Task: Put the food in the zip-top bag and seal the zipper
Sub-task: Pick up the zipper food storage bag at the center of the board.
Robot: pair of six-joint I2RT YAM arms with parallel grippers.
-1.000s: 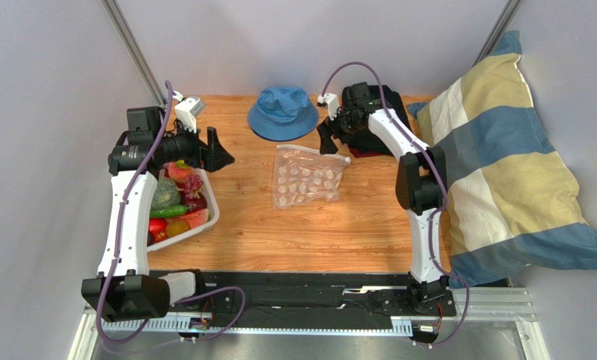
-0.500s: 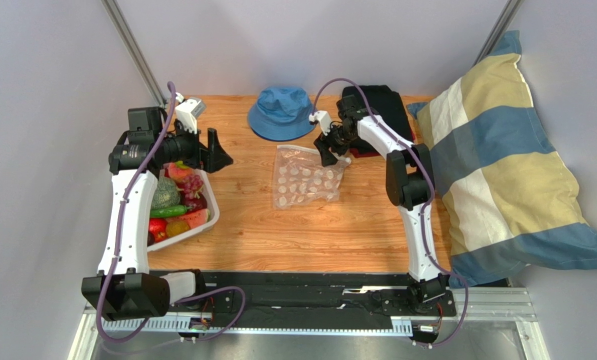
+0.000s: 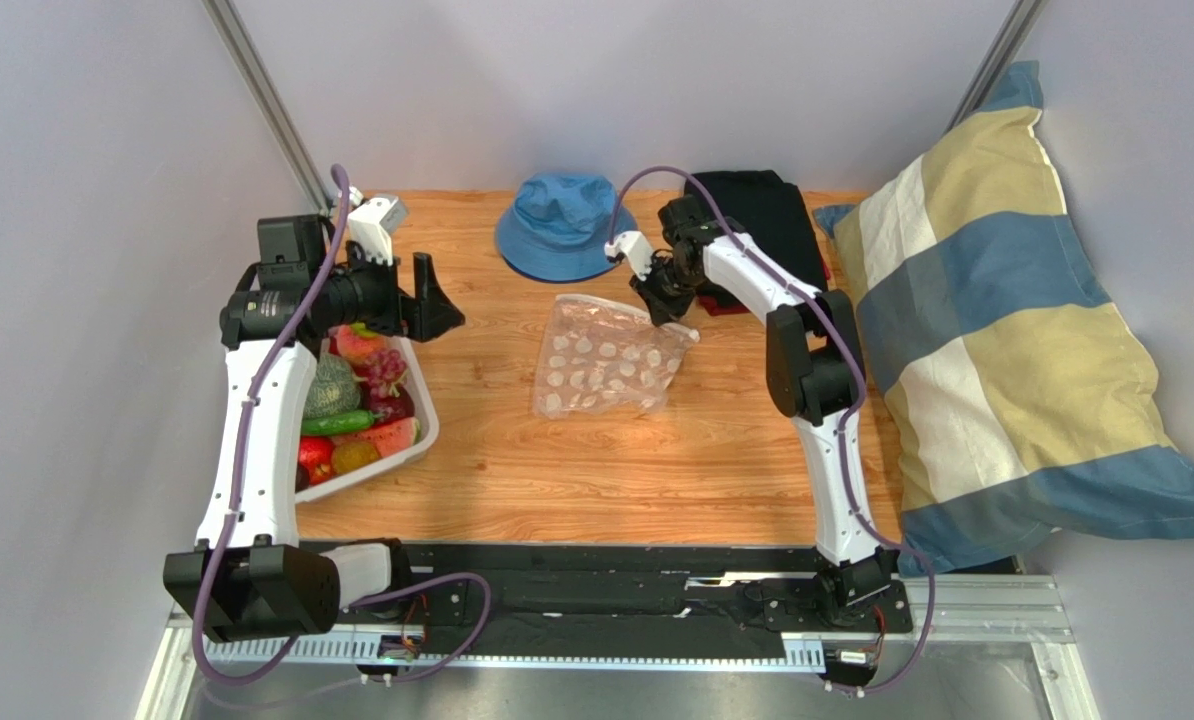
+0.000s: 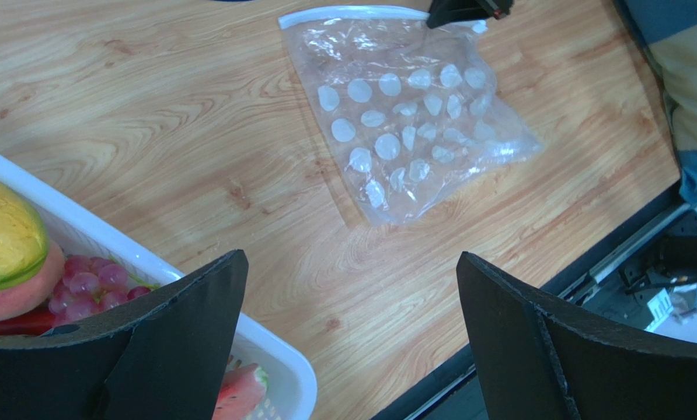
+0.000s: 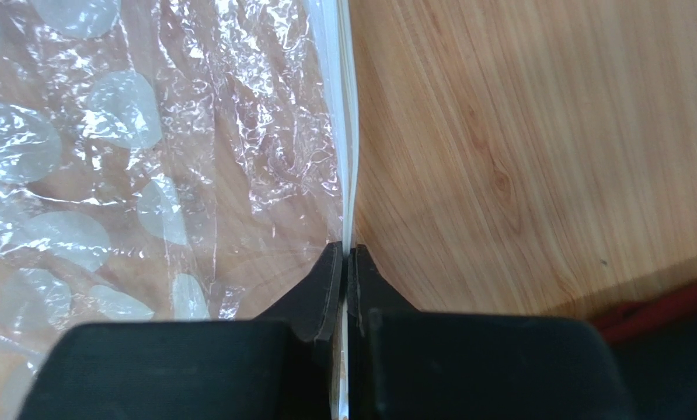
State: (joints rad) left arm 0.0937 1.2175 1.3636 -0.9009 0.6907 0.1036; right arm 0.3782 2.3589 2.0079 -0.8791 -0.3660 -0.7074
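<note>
The zip-top bag (image 3: pixel 606 360) lies flat mid-table, clear with white dots (image 4: pixel 405 131). My right gripper (image 3: pixel 663 302) is shut on the zipper (image 5: pixel 350 131) at the bag's far right corner, and the white strip runs straight between its fingertips (image 5: pixel 348 255). The food sits in a white mesh basket (image 3: pixel 423 402) at the left: green squash (image 3: pixel 333 387), grapes (image 3: pixel 385 368), watermelon slice (image 3: pixel 393 435), a yellow fruit (image 4: pixel 6 241). My left gripper (image 3: pixel 435 300) hovers open over the basket's far end (image 4: pixel 350 262), holding nothing.
A blue hat (image 3: pixel 566 225) and a folded black cloth (image 3: pixel 753 210) lie at the table's back edge, just behind the bag. A large striped pillow (image 3: pixel 1009 330) covers the right side. The black base rail (image 3: pixel 588 578) runs along the near edge.
My right gripper moved down onto the bag's far right corner and closed on the zipper. The bag shifted slightly left. The left arm stayed put.
</note>
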